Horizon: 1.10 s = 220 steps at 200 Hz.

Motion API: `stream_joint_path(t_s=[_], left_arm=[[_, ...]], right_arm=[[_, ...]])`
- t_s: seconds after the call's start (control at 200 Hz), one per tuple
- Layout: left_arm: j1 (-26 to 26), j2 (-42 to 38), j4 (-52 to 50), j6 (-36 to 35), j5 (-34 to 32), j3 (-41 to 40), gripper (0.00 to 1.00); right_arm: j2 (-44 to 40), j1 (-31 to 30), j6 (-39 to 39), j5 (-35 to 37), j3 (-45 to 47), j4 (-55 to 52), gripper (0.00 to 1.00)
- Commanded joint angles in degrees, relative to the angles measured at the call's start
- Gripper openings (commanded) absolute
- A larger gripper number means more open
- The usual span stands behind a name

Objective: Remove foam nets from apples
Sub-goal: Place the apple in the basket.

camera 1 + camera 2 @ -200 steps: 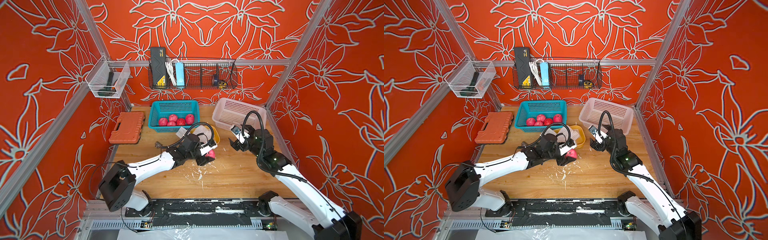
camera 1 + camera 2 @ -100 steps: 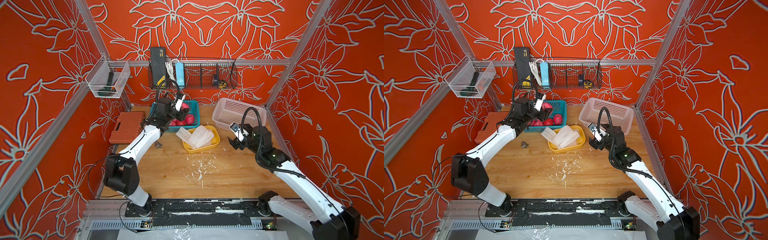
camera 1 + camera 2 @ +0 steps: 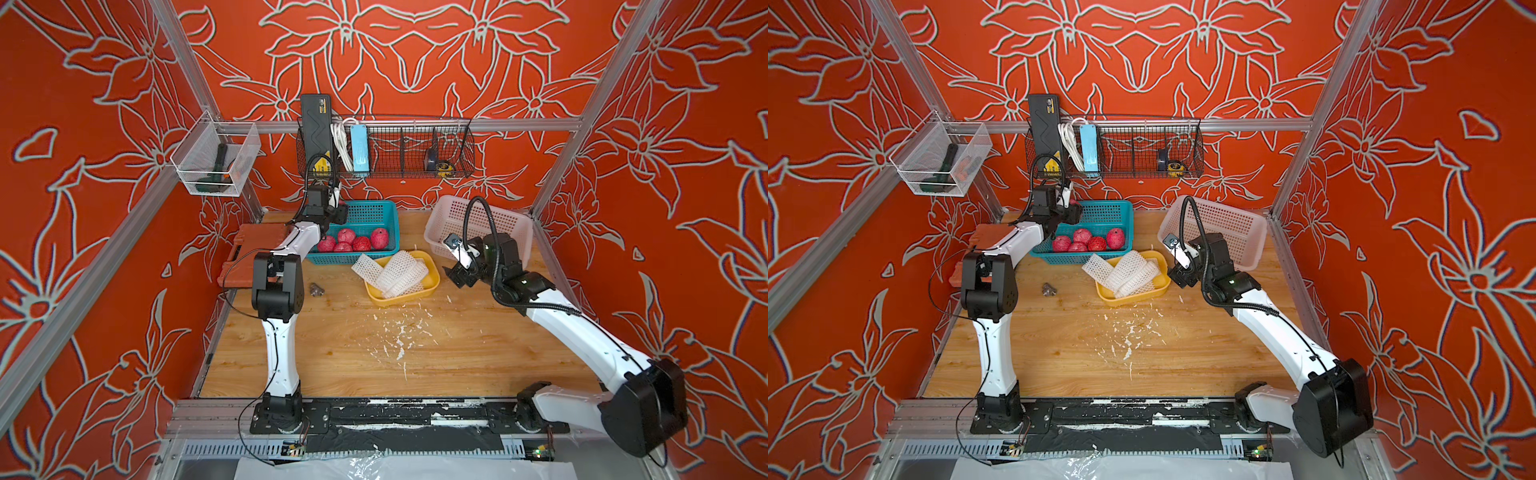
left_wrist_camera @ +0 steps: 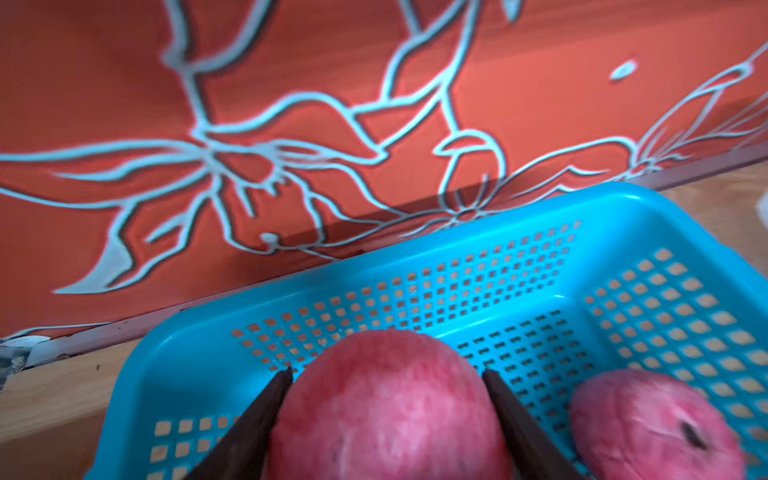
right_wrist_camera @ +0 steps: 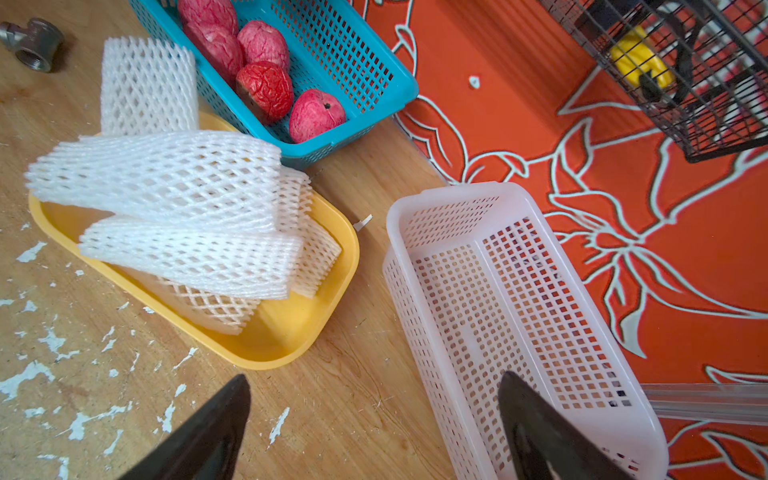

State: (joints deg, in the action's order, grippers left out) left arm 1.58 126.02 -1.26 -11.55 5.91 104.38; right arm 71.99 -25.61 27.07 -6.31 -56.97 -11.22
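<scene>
Left gripper (image 4: 387, 374): jaws set partway and closed against both flanks of one bare apple (image 4: 386, 415) with red-pink skin and no mesh on it. The dark fingers (image 4: 257, 415) touch the fruit on either side. The held fruit hangs above the blue basket (image 4: 457, 266) near its back-left corner; whether it touches the basket floor cannot be told. In both top views this left gripper (image 3: 337, 209) (image 3: 1074, 211) sits at 11 o'clock on the table (image 3: 332, 365), close to the back wall. Five more apples (image 3: 361, 244) lie uncovered in the same basket, bunched in its near half. Right gripper (image 5: 376, 380): jaws spread wide with nothing between them, hovering above bare wood between the yellow tray (image 5: 291, 345) and the white basket (image 5: 498, 291), at 2 o'clock on the table. The foam nets (image 5: 166, 187) are piled flat in the yellow tray, just off centre toward 12 o'clock, with one sleeve overhanging the rim toward the blue basket. White foam crumbs (image 3: 399, 336) litter the centre of the table. A metal pipe fitting (image 3: 318, 289) lies at 10 o'clock, with an orange case (image 3: 245, 249) beyond it at the left edge.
</scene>
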Motion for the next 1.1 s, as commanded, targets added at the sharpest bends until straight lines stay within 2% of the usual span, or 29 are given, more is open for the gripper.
stream_joint_path(t_s=[0.0, 0.19, 0.395, 0.751, 1.096], left_arm=[[-0.83, 1.87, -0.50, 0.08, -2.59, 2.76, 0.45], [-1.72, 4.06, -3.25, 0.11, -4.06, 3.06, 0.46], [-3.52, 2.72, -2.93, 2.22, -3.74, -1.86, 0.49], [-4.12, 3.91, -4.07, 4.64, -2.77, -4.02, 0.56], [-4.16, 1.76, -3.35, 5.91, -0.48, -4.72, 0.86]], right_arm=[[1.72, 0.21, 1.66, -1.38, -2.46, -0.31, 0.94], [4.33, 0.21, 1.23, -1.86, -2.96, 0.94, 0.94], [5.25, 0.21, 0.68, -2.40, -2.55, 1.54, 0.94], [3.91, 0.20, 0.33, -2.53, -0.89, 2.13, 0.93], [2.14, 0.20, -1.30, -0.19, -0.16, 2.10, 0.95]])
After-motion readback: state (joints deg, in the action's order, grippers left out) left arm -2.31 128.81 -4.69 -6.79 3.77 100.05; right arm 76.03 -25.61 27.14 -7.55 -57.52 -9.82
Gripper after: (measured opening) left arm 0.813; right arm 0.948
